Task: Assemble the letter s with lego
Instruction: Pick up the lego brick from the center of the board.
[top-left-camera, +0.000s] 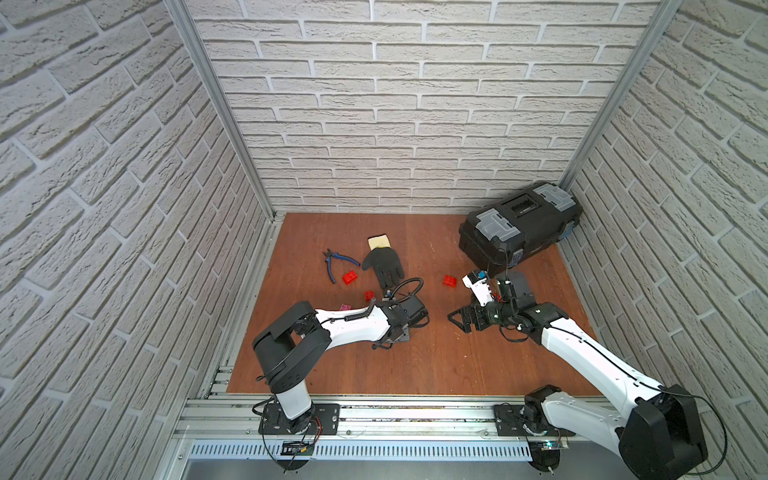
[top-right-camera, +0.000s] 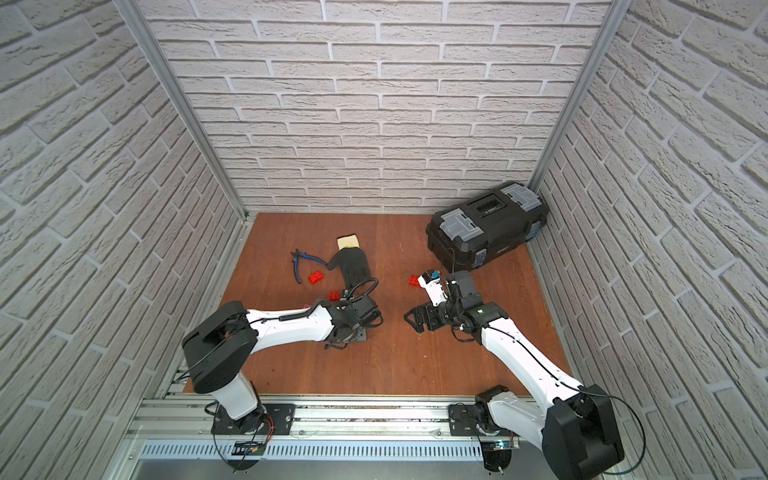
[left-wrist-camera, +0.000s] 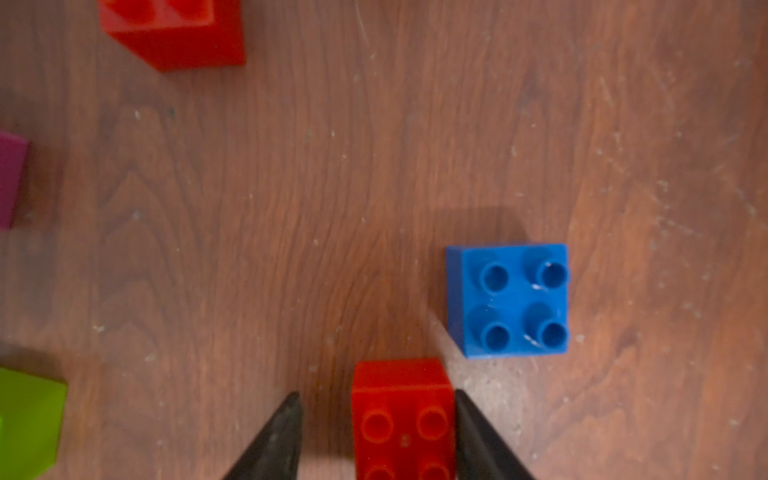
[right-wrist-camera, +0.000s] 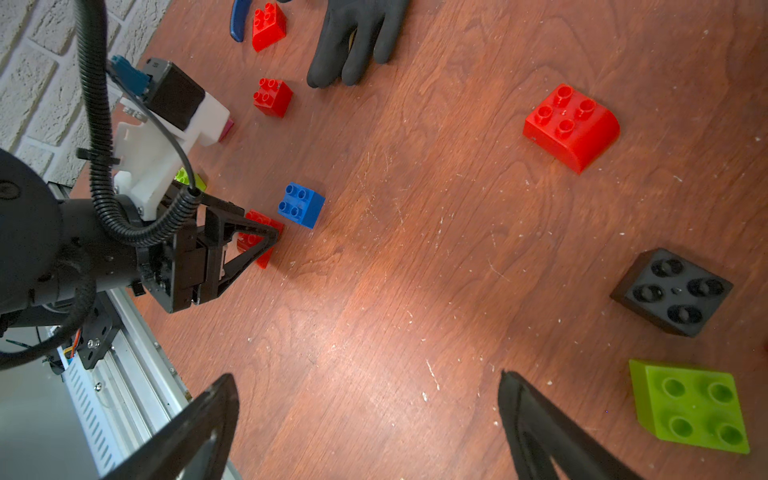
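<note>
My left gripper (left-wrist-camera: 376, 392) straddles a red lego brick (left-wrist-camera: 401, 419) that stands studs up on the wooden floor. One finger touches the brick's side; the other stands a little apart from it. A blue brick (left-wrist-camera: 509, 299) lies just beyond it. In the right wrist view the same left gripper (right-wrist-camera: 266, 237) is down on that red brick (right-wrist-camera: 259, 218) beside the blue brick (right-wrist-camera: 301, 204). My right gripper (right-wrist-camera: 368, 376) is wide open over bare floor, holding nothing. Near it lie a lime brick (right-wrist-camera: 692, 405), a black brick (right-wrist-camera: 673, 291) and a rounded red brick (right-wrist-camera: 571, 124).
A black glove (top-left-camera: 384, 259) and blue-handled pliers (top-left-camera: 334, 264) lie at the back left, with red bricks (top-left-camera: 349, 277) beside them. A black toolbox (top-left-camera: 521, 230) fills the back right corner. A pink brick (left-wrist-camera: 10, 178) sits by the left arm. Brick-pattern walls close three sides.
</note>
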